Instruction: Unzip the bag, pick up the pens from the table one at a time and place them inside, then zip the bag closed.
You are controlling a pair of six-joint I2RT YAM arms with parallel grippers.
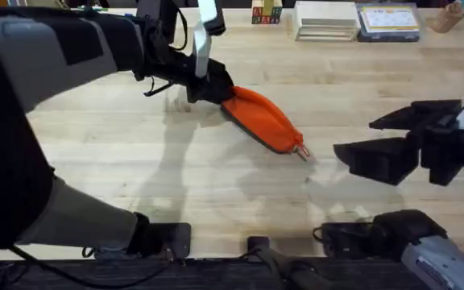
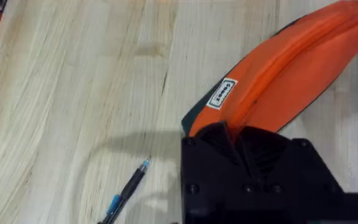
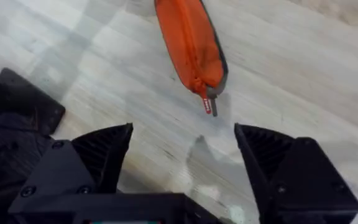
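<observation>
**Left gripper on the pouch's far end, right gripper open beside the pull tab**

The bag (image 1: 261,118) lies on the table (image 1: 216,193) slightly beyond the middle, running diagonally from its far-left end down to its near-right end. Its orange fabric bulges upward, a dark edge runs along its base, and the zipper line along the top looks closed in both wrist views. The small red pull tab (image 1: 302,151) sticks out at the near-right tip, resting on the wood.

The left gripper (image 1: 208,84) reaches in from the left and sits at the bag's far-left end. In the left wrist view its black fingers (image 2: 253,155) close around the orange end of the bag (image 2: 291,68), beside a small white label (image 2: 221,94) (the lettering is too small to read). One of the pens (image 2: 126,193), dark with a bluish tip, lies on the table just beside that gripper, apart from the bag.

The right gripper (image 1: 393,141) hovers at the right side of the table, near the tab end but not touching the bag. In the right wrist view its fingers (image 3: 98,155) stand wide apart with nothing between them, and the pull tab (image 3: 208,104) lies on the wood just ahead of the gap.

Along the far edge of the table rest a stack of books (image 1: 357,20) and some small blocks (image 1: 266,14)
</observation>
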